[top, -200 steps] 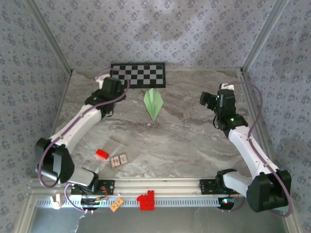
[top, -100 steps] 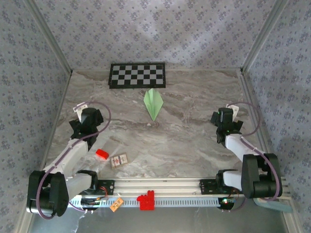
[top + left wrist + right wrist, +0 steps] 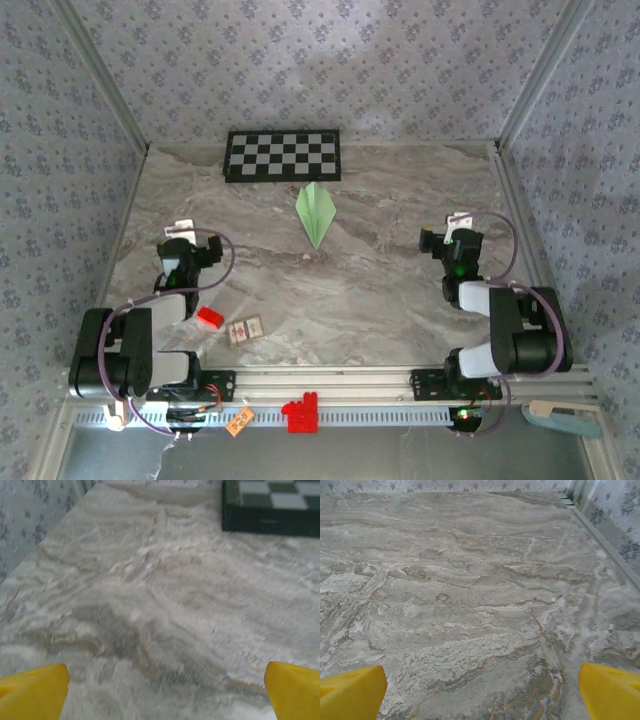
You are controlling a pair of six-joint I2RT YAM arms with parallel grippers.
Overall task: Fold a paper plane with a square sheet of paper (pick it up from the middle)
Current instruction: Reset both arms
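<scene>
The left jaws stand wide apart: the yellow fingertips [image 3: 34,691] sit at the two bottom corners of the left wrist view with bare marbled desk [image 3: 150,610] between them and nothing held. The right jaws are just as far apart, with fingertips [image 3: 351,692] at the corners over bare desk, also holding nothing.

From above, the left arm [image 3: 185,262] is folded low by the desk's left edge and the right arm [image 3: 462,262] is folded low by the right edge, both in the near half. The small red block [image 3: 209,319] and a small card [image 3: 246,328] lie just beside the left arm, towards the near edge.

The paper plane [image 3: 316,212] lies well apart from both arms, midway between the left and right edges and towards the far edge. Its tip points to the near edge and its tail is just beside the checkerboard panel [image 3: 283,155].

The fold looks finished, so the risks are small. A light crease may spring open, or a swing of the left arm could knock the red block or card.

The overhead view gives the plane's place and both arm poses. The wrist views give the spread of the jaws, which is too small to judge from above. The left wrist view also catches the panel's near corner, and the right wrist view catches the desk's right-edge rail [image 3: 605,540].
</scene>
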